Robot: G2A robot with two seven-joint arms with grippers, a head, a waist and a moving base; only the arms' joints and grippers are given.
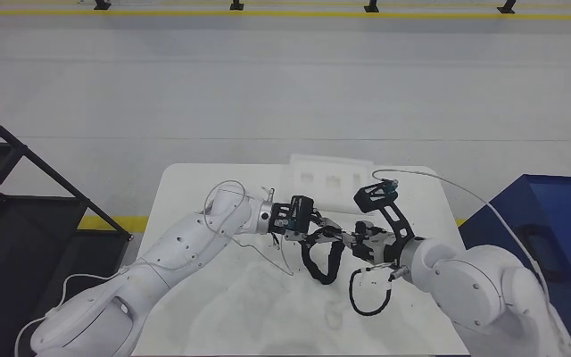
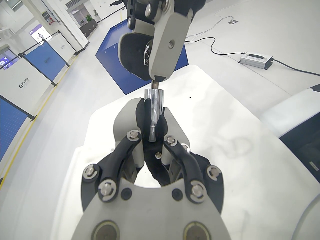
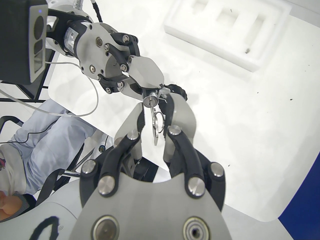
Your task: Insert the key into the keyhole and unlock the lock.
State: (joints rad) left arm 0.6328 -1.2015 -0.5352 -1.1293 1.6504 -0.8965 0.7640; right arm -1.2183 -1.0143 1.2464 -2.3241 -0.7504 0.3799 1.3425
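Chrome lock [image 2: 154, 96] clamped in left claw [image 2: 152, 109], bench [image 1: 196, 196] beneath it; key [image 3: 156, 124] at right claw [image 3: 156, 103], hold unclear, tip apparently entering the lock's keyhole; full seating and turn judged outstanding

A pale, glossy floor [image 1: 285, 80], a yellow line [image 1: 268, 13] along the top edge, a blue bin at right.
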